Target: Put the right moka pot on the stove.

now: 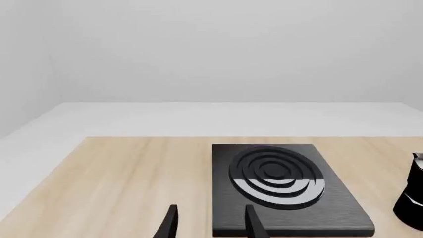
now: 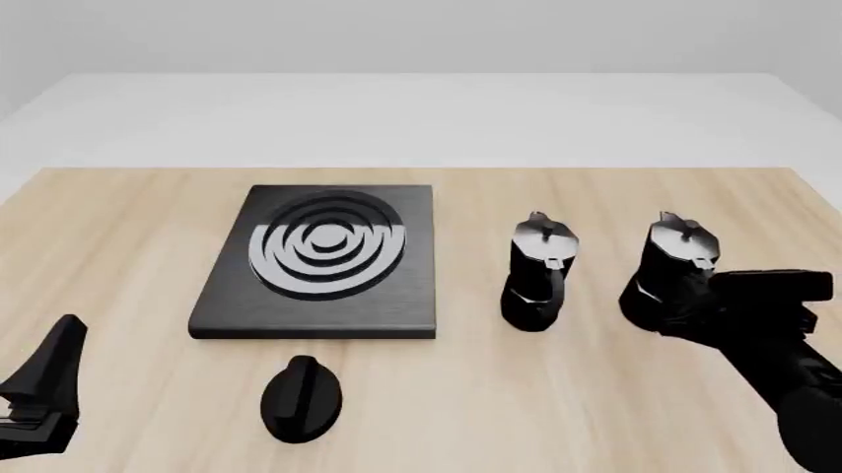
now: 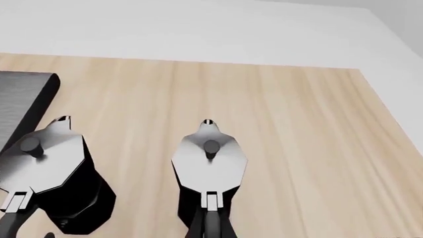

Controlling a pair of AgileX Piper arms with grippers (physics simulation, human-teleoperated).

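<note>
The right moka pot (image 2: 675,258) stands upright on the wooden table, black and faceted with a silvery lid; it sits mid-frame in the right wrist view (image 3: 209,161), handle toward the camera. The stove (image 2: 322,261), a black slab with silvery rings, lies left of both pots and shows in the left wrist view (image 1: 278,181). My right gripper (image 2: 721,301) is just to the right of the right pot at its handle side; its fingers do not show clearly. My left gripper (image 1: 211,220) is open and empty, near the stove's near edge, low at the left of the front view (image 2: 50,379).
The look-alike left moka pot (image 2: 539,271) stands between the stove and the right pot, close to it (image 3: 46,168). A small black oval knob (image 2: 302,396) lies in front of the stove. The table's right edge (image 3: 390,124) is near the right pot.
</note>
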